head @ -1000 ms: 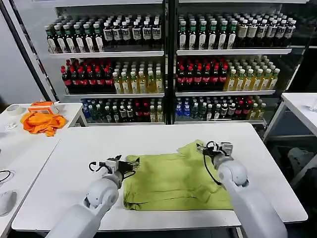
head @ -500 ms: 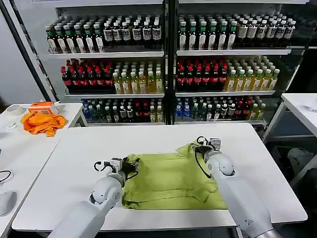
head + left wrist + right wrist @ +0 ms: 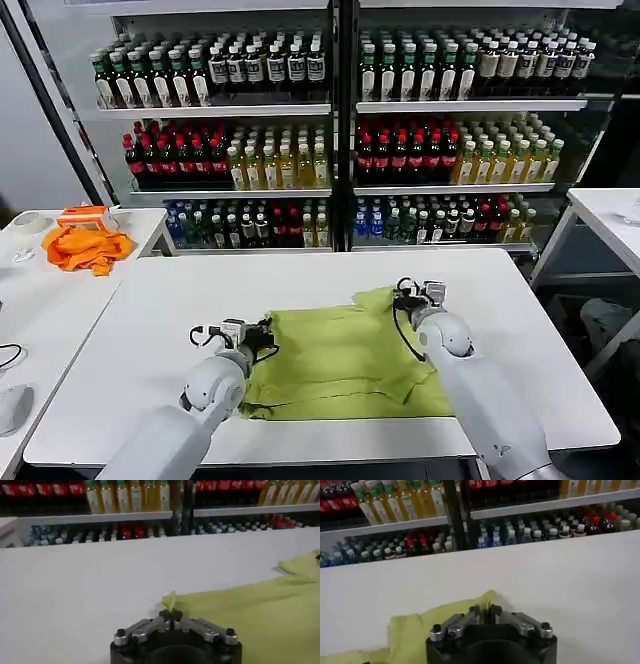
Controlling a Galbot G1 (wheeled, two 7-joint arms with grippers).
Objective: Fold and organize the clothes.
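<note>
T-shirt [image 3: 345, 362] being stretched sideways since a second ago; left hand [image 3: 262, 336] and right hand [image 3: 405, 301] clamped on far corners; flattening on surface [image 3: 150, 310] progressing.

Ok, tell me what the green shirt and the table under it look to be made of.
T-shirt: soft matte knit, likely cotton; it creases and bunches where the left gripper and right gripper pinch it. Table: smooth white top with a faint sheen, probably laminate; hard to be sure.

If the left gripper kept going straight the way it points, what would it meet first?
Past the pinched corner of the light olive-green cotton T-shirt, the left gripper likely meets only bare white table, then the bottle shelves.
</note>
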